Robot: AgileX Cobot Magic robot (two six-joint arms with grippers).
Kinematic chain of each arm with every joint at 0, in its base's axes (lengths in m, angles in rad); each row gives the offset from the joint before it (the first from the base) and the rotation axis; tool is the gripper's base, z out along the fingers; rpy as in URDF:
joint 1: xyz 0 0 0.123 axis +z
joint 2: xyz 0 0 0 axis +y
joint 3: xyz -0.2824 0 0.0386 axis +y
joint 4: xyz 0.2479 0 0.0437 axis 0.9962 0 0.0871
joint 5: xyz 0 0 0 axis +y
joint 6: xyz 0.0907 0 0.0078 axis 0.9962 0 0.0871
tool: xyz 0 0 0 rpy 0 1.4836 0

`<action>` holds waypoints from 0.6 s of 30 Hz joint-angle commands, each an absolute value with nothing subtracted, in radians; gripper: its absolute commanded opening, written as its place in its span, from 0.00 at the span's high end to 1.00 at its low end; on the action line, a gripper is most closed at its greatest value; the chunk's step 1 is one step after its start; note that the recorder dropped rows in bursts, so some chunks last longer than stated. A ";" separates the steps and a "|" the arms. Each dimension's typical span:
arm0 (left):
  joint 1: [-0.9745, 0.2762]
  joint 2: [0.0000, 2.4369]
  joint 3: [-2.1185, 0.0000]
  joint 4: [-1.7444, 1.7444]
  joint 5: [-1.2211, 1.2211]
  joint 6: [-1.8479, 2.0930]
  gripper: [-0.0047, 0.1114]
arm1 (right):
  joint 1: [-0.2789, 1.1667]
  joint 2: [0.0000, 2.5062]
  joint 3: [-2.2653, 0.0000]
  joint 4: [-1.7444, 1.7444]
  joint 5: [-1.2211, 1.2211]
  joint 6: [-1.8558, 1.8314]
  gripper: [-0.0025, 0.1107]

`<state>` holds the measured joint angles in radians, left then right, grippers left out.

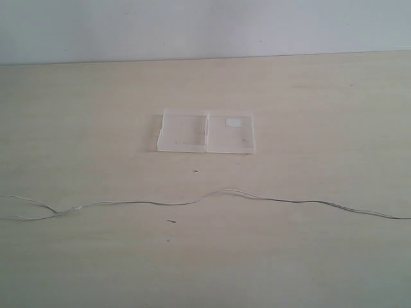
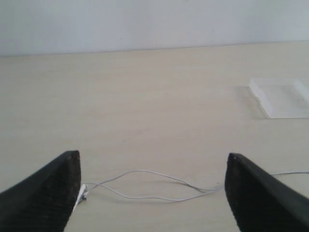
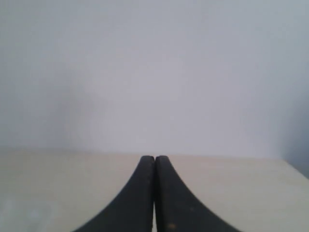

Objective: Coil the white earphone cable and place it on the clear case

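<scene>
Nearest, the white earphone cable [image 1: 192, 203] lies uncoiled, a thin wavy wire running left-right and forking at the left. Beyond it, apart, sits the clear case [image 1: 205, 132], flat, transparent plastic. The left gripper [image 2: 152, 155] gapes wide and empty; the right gripper [image 3: 154, 159] is pressed closed, holding nothing.

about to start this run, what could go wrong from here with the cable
The white earphone cable is thin and flat on the table, so the open left gripper may fail to pinch it. It runs past both edges of the exterior view; pulling one end could tangle it where it splits. The right gripper is shut and its view shows no cable, so it starts blind.
</scene>
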<state>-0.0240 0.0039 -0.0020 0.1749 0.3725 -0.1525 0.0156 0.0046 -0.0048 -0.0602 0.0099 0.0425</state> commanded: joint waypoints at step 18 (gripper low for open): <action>-0.023 0.000 0.000 0.173 0.368 -0.157 0.29 | 0.009 0.037 -0.110 0.205 -0.687 0.250 0.98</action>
